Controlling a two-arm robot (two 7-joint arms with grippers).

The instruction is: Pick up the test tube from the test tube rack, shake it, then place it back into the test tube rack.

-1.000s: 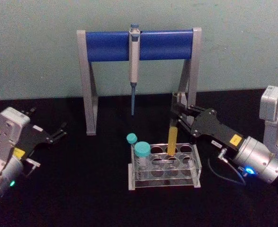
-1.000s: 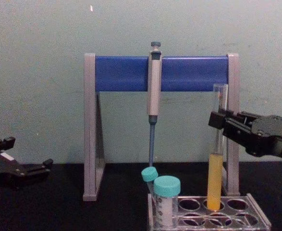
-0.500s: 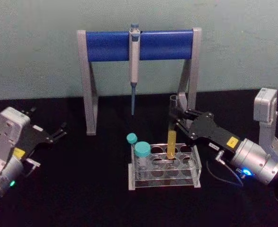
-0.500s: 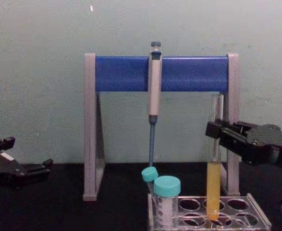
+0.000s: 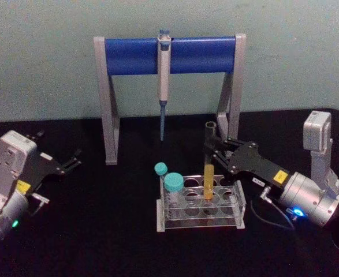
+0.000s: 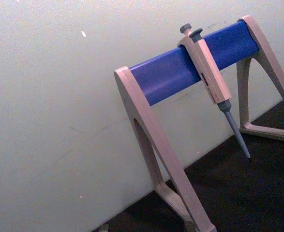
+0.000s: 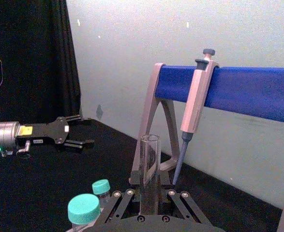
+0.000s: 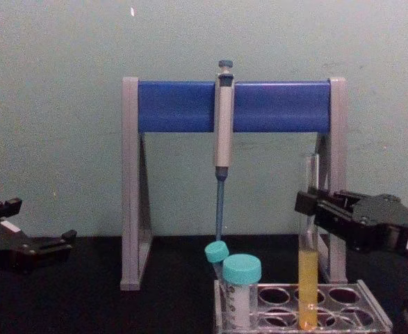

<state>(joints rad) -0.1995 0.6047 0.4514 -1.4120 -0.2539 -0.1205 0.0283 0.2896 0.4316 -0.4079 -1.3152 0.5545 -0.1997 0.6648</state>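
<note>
The test tube [image 5: 208, 173] is a long clear glass tube with yellow liquid in its lower part. It stands upright in a back-row hole of the translucent test tube rack [image 5: 201, 223], and the chest view has its liquid [image 8: 306, 278] reaching down into the rack [image 8: 374, 314]. My right gripper [image 5: 213, 151] is shut on the tube's clear upper part, coming in from the right [image 8: 308, 206]. The right wrist view looks up the tube [image 7: 149, 162] between the fingers. My left gripper [image 5: 73, 161] is parked open at the far left, low over the table.
A tall grey-and-blue pipette stand [image 5: 169, 55] straddles the back of the table, with a grey pipette [image 5: 163, 81] hanging from it. Two teal-capped tubes [image 5: 172, 183] stand at the rack's left end. A cable [image 5: 270, 216] loops by the right arm.
My right gripper has come down with the test tube. The tube's bottom has sunk from just above the rack holes to deep inside one. The left arm has not moved.
</note>
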